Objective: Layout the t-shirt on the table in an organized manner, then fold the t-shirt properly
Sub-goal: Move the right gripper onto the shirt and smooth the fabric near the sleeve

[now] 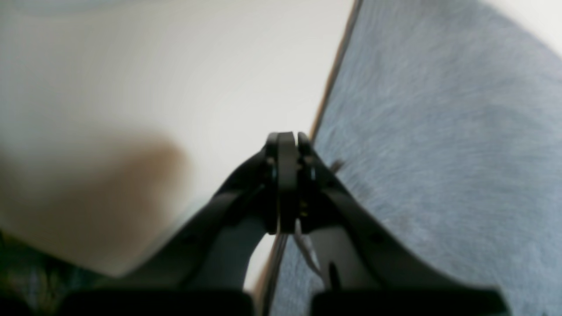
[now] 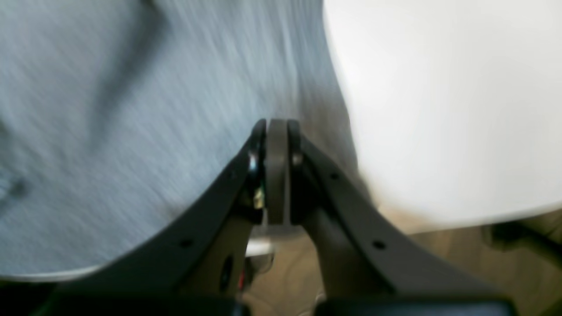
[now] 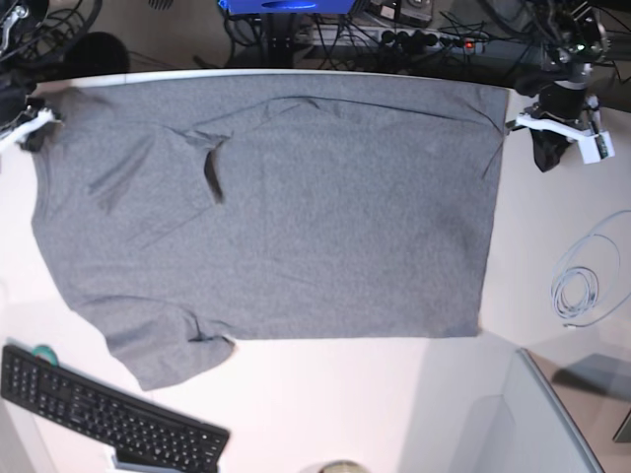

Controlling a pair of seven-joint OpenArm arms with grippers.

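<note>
The heather-grey t-shirt [image 3: 296,207] lies spread out on the white table [image 3: 345,394], hem toward the right and sleeves toward the left. One sleeve is folded over the chest. My left gripper [image 3: 542,158] is shut beside the shirt's far right corner. In the left wrist view its fingertips [image 1: 285,140] sit at the edge of the t-shirt [image 1: 439,153], with no cloth seen between them. My right gripper [image 3: 35,138] is shut at the far left sleeve. In the blurred right wrist view it [image 2: 276,125] hovers over the t-shirt [image 2: 131,109], beside bare table [image 2: 439,109].
A black keyboard [image 3: 108,414] lies at the front left corner. A coiled white cable [image 3: 577,291] rests on the table to the right of the shirt. A grey box [image 3: 552,424] stands at the front right. Cables and a power strip [image 3: 424,37] run behind the far edge.
</note>
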